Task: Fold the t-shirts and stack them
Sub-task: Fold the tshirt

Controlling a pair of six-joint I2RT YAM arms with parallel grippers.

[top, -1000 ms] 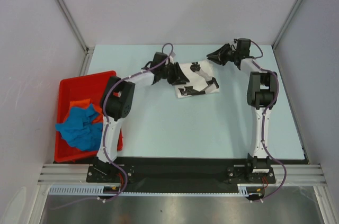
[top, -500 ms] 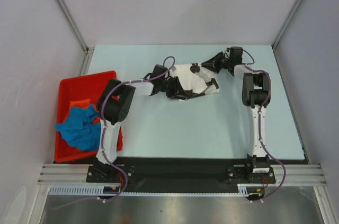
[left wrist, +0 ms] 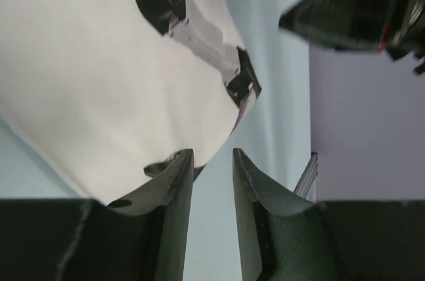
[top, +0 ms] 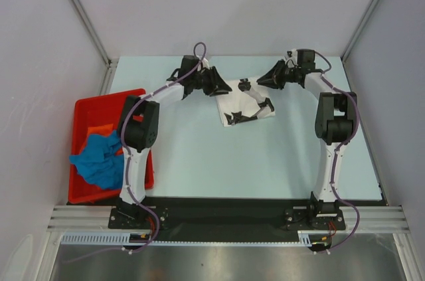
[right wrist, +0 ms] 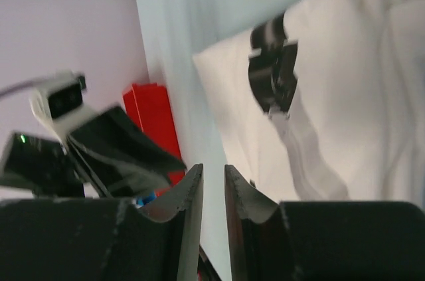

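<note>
We see the white t-shirt (top: 247,100) lying on the far middle of the table (top: 219,155), black print up. The left gripper (top: 224,88) is at its far left corner and the right gripper (top: 262,80) is near its far right corner, the two facing each other. In both wrist views the fingers (left wrist: 176,181) stand narrowly apart with only bare table in the gap, gripping nothing, and the cloth's edge lies just beside them. The blue t-shirt (top: 99,158) and orange t-shirt (top: 99,130) lie heaped in the red bin (top: 86,105) at the table's left side.
</note>
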